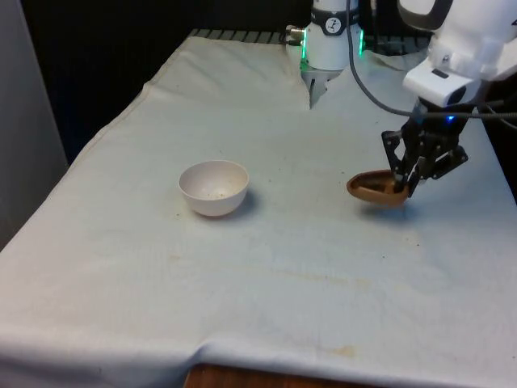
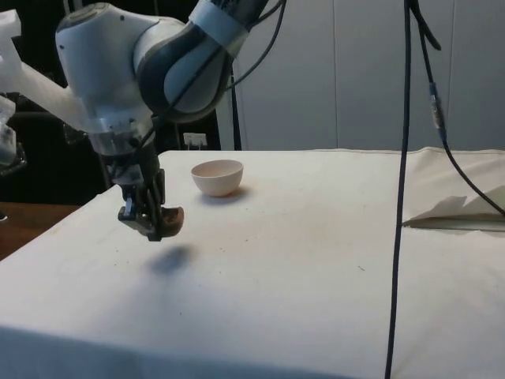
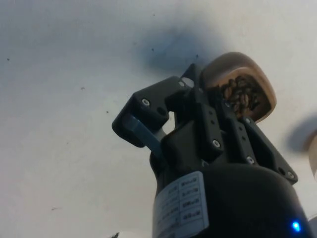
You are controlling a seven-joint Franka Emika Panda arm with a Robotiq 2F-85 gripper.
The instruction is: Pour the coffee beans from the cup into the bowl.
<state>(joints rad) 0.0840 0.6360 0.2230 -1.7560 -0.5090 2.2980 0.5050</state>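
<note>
A: Status of the pour?

B: Not begun. My gripper (image 1: 406,183) pinches the cup (image 1: 378,188) by its rim; the cup hangs clear of the cloth (image 1: 266,275), its shadow below. Beans (image 3: 241,95) are inside it.

A: And the bowl?

B: The bowl (image 1: 213,187) stands well apart, toward the front view's left, with no beans that I can make out. Left, I judge: carry over, tip.

cup (image 1: 376,188) rim hidden behind fingers (image 1: 401,179) | bowl (image 3: 313,154) beyond fingers cut by wrist-view edge
</note>
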